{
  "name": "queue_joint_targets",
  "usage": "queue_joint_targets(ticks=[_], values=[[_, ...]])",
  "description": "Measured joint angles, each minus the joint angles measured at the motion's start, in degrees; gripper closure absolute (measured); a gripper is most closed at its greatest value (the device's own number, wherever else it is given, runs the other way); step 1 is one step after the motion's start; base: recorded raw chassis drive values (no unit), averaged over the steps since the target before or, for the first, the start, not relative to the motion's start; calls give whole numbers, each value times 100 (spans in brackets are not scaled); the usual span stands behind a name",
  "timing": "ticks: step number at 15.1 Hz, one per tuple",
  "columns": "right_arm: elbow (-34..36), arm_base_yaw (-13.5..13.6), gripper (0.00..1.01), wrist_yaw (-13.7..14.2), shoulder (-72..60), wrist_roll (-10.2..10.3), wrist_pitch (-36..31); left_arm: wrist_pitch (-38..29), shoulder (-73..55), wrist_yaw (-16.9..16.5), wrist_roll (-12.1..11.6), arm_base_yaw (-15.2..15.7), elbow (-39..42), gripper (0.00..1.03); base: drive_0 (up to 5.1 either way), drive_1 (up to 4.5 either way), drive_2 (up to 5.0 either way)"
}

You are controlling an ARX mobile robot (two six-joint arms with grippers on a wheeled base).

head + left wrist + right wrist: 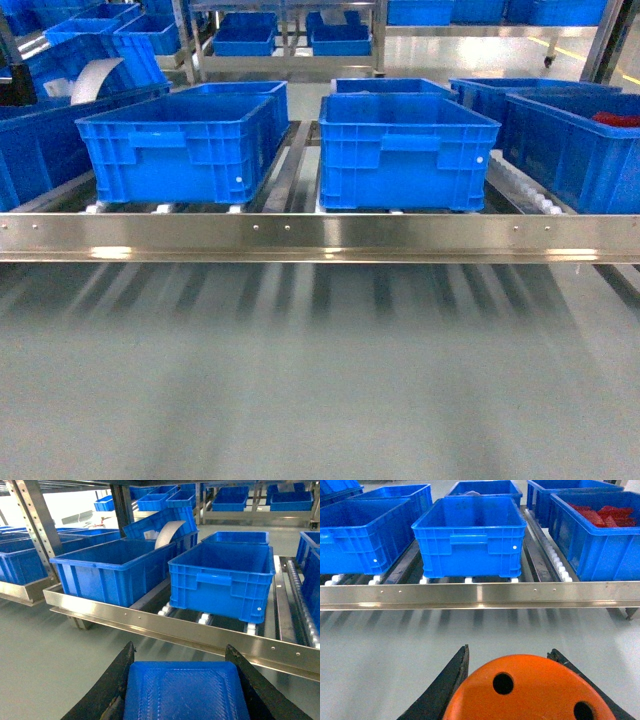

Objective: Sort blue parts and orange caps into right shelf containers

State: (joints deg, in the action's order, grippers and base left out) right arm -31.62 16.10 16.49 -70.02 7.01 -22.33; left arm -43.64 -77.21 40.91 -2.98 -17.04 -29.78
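In the left wrist view my left gripper (180,652) is shut on a flat blue part (185,692) with a textured face, held between both black fingers. In the right wrist view my right gripper (512,650) is shut on an orange cap (530,692) with round dark holes in its top. Neither gripper shows in the head view. Ahead stands the right shelf (320,238), a steel rack with a flat front rail (480,595) and white rollers. Blue containers sit on it: one at left (180,145), one at centre (405,150), both look empty.
A further crate at the right (595,530) holds red pieces. More blue crates stand behind and on the neighbouring rack at left (20,562). A perforated steel upright (35,525) stands at the left. Grey floor (320,380) lies between me and the rail.
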Motion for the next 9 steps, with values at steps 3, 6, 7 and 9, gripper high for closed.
queue_joint_targets(ticks=[3,6,7,9], values=[[0,0,59,0,0,0,0,2,0,0,0,0,0,62,7,405,-392],[-2,-11,59,26,0,0,4,-9,0,-17,2,-13,0,62,7,405,-392],[0,0,59,20,2,0,-13,2,0,-20,0,-15,0,62,7,405,-392],[0,-4,59,22,0,0,2,-7,0,-17,0,-11,0,62,7,405,-392]])
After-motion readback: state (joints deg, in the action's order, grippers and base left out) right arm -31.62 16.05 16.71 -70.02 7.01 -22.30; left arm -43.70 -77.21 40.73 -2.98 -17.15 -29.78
